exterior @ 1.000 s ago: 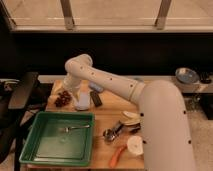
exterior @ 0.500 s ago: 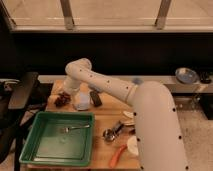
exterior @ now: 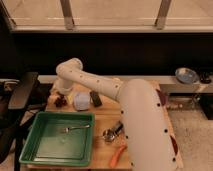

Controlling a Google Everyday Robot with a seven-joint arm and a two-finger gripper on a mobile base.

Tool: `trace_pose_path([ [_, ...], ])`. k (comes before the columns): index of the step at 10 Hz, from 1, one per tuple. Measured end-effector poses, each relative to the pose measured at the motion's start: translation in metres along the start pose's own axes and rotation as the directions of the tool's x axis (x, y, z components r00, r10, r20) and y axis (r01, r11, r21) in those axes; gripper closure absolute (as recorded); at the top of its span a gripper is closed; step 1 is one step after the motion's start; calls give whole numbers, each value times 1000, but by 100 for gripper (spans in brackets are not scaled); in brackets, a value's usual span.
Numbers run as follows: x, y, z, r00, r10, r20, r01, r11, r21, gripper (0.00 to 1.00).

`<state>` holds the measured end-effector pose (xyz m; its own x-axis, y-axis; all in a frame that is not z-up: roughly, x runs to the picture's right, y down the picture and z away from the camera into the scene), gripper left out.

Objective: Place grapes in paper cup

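Camera view: claw [exterior: 65,95] has settled over grapes [exterior: 60,102], left of paper cup [exterior: 81,100]; whether it grips them, I cannot tell.

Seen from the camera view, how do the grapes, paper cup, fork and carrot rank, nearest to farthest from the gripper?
The gripper is at the table's far left.
1. Grapes, right at it.
2. Paper cup, beside the grapes.
3. Fork, in the green tray.
4. Carrot, at the front edge.

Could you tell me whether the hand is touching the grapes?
Cannot tell. The camera view shows the hand directly over the grapes, left of the paper cup, but neither contact nor gap is plain.
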<state>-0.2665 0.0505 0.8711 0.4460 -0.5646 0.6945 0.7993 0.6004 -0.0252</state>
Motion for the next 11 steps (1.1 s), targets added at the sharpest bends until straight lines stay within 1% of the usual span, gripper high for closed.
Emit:
trace_pose_path([
  [4, 1, 0, -1, 1000, 1, -1, -1, 1000, 0, 20],
  [6, 2, 2, 1, 1000, 4, 9, -5, 1000, 5, 20],
  [8, -4, -8, 10, 1000, -9, 21, 8, 1000, 11, 20],
  [10, -11, -20, 26, 999, -22, 37, 22, 1000, 1, 20],
  [11, -9, -19, 32, 999, -20, 43, 21, 1000, -9, 20],
])
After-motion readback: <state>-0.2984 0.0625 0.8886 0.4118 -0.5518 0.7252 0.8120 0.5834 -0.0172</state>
